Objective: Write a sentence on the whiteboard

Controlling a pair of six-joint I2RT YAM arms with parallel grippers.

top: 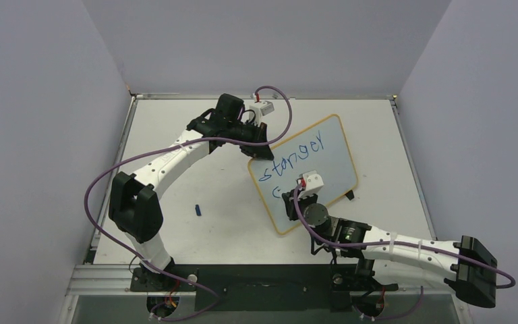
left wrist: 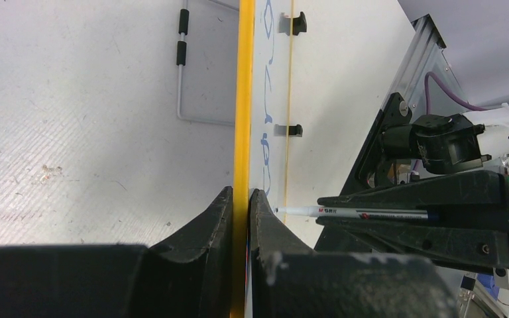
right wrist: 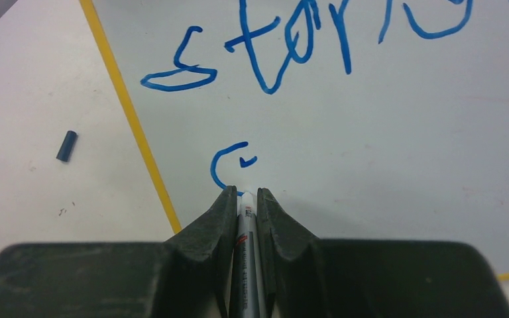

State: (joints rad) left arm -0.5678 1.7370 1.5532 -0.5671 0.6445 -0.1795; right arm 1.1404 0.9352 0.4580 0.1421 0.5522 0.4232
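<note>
On the white counter the whiteboard sits in the middle, between the two arms. Its writing face is turned up toward the overhead camera. Its long axis runs along the lines of writing, from the near left up to the far right, and its black feet point to the near right. It looks light and stiff, with a glossy face that offers no grip, so I judge it would skid or pivot under pen pressure. The thin yellow frame is the place to take it. The left tool is pinched narrow on that frame at the board's far-left edge. The right tool is clamped on a slim marker, tip forward against the board just below a fresh "c". The sentence so far reads "stanger" above it. A small blue cap lies loose on the counter, left of the board.
</note>
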